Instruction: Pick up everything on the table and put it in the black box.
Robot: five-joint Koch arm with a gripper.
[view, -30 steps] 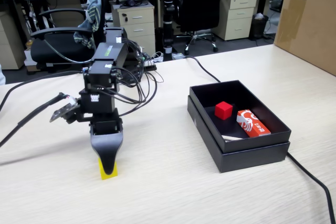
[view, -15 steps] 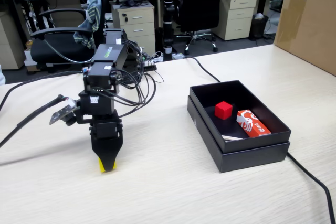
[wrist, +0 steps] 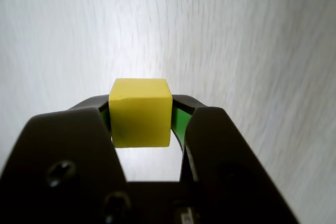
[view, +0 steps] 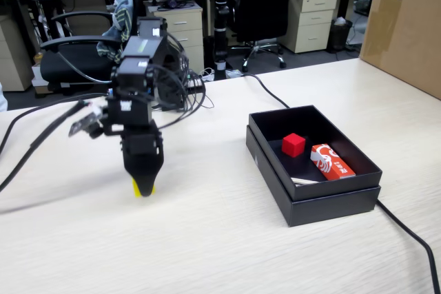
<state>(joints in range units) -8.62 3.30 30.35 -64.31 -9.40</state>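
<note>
We see gripper (wrist: 140,124) jaws clamped on yellow cube (wrist: 140,119), left of centre in fixed view, at surface (view: 207,239). Red cube (view: 293,144) sits inside black box (view: 331,204), right.

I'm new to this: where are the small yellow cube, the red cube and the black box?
Small yellow cube (wrist: 140,113), wrist view, front face.
Red cube (view: 293,144), fixed view, its front face.
Black box (view: 331,204), fixed view, near outer wall.

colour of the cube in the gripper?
Yellow cube, clearest in the wrist view, between the gripper fingers.
</note>
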